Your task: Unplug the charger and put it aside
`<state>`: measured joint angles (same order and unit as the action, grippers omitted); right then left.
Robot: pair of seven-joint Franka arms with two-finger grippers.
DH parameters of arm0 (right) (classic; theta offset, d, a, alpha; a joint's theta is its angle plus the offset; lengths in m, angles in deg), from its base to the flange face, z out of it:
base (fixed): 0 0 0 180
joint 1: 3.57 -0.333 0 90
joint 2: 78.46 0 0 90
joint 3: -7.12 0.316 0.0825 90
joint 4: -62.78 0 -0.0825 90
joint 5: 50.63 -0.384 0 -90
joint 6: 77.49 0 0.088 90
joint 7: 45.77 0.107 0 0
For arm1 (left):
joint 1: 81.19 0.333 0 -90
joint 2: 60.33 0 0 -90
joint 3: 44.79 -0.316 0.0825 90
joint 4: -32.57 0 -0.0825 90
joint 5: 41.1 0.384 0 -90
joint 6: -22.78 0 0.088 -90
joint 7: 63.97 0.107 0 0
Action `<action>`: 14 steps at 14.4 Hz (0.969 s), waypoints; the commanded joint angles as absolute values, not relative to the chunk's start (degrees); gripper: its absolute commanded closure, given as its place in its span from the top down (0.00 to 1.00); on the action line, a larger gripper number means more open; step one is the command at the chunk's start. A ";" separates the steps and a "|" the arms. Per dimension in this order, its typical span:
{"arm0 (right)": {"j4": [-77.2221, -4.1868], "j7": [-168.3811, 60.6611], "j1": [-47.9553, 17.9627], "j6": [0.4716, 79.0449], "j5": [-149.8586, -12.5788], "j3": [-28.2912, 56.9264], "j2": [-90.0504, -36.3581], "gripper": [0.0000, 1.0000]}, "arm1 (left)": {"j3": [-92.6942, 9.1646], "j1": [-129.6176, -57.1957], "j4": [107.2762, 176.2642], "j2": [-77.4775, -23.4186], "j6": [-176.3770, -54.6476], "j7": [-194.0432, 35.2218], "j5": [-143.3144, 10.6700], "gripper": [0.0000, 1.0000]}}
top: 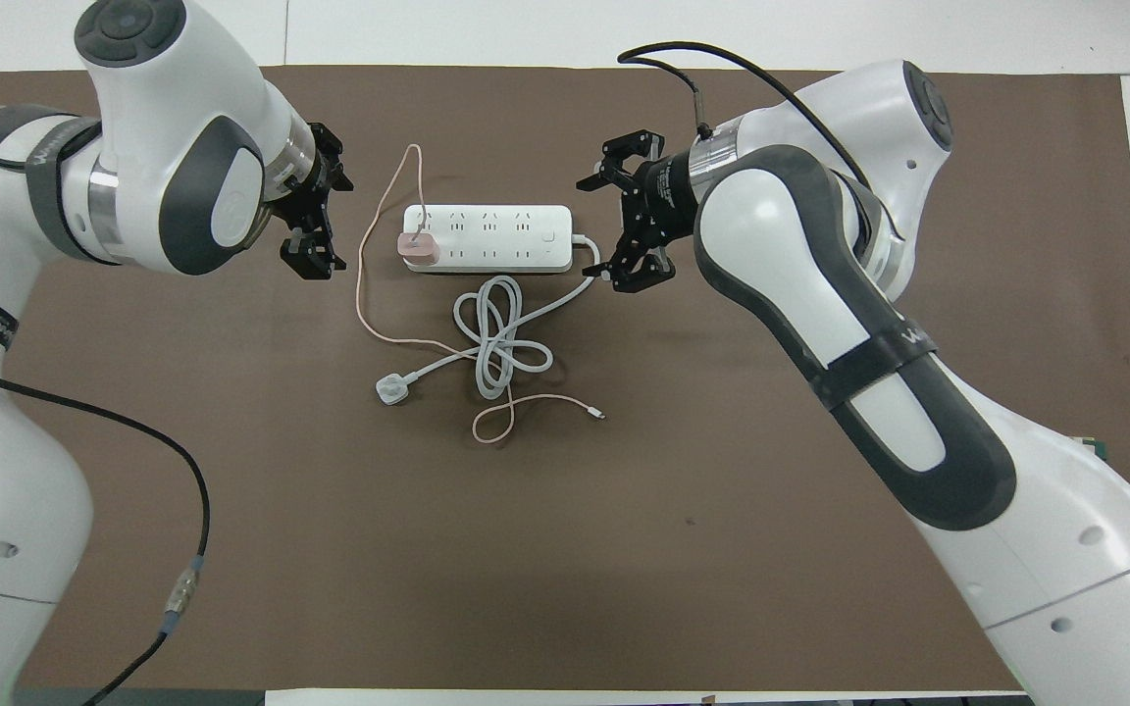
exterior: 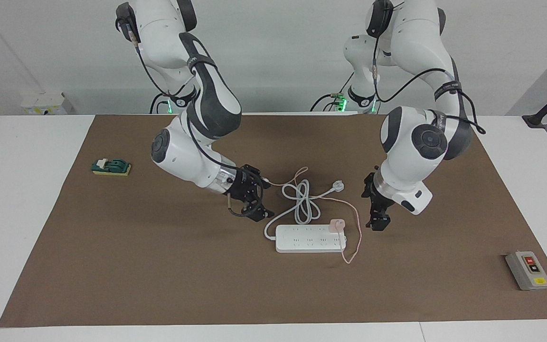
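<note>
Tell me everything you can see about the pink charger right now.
The small pale pink cube-shaped charger is still plugged into the long white plastic power strip, at its end toward the left arm. Its thin pink cable loops across the brown mat, crossing the strip's coiled white cord. Neither gripper touches it.

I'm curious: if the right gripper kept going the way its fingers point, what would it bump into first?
Probably the power strip: the right gripper points at its cord end, though its height above the mat is unclear.
</note>
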<state>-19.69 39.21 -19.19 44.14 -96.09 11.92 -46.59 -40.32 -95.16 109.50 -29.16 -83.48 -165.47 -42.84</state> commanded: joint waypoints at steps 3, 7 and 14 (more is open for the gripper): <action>-5.11 40.01 -22.99 46.44 -98.97 12.04 -31.03 1.00 | -41.89 -99.03 111.14 -26.76 -91.37 -167.33 -42.24 1.00; 5.02 38.70 -23.79 43.38 -98.88 12.04 -21.78 1.00 | -41.89 -100.79 117.36 -27.98 -97.16 -169.16 -42.06 1.00; 5.83 34.03 -23.44 41.96 -98.44 11.69 -20.19 1.00 | -41.89 -102.28 121.96 -29.66 -99.56 -169.79 -41.71 0.89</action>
<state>3.58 36.13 -23.93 43.39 -97.91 11.72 -21.57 -40.81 -101.43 118.50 -26.98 -98.15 -168.81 -42.55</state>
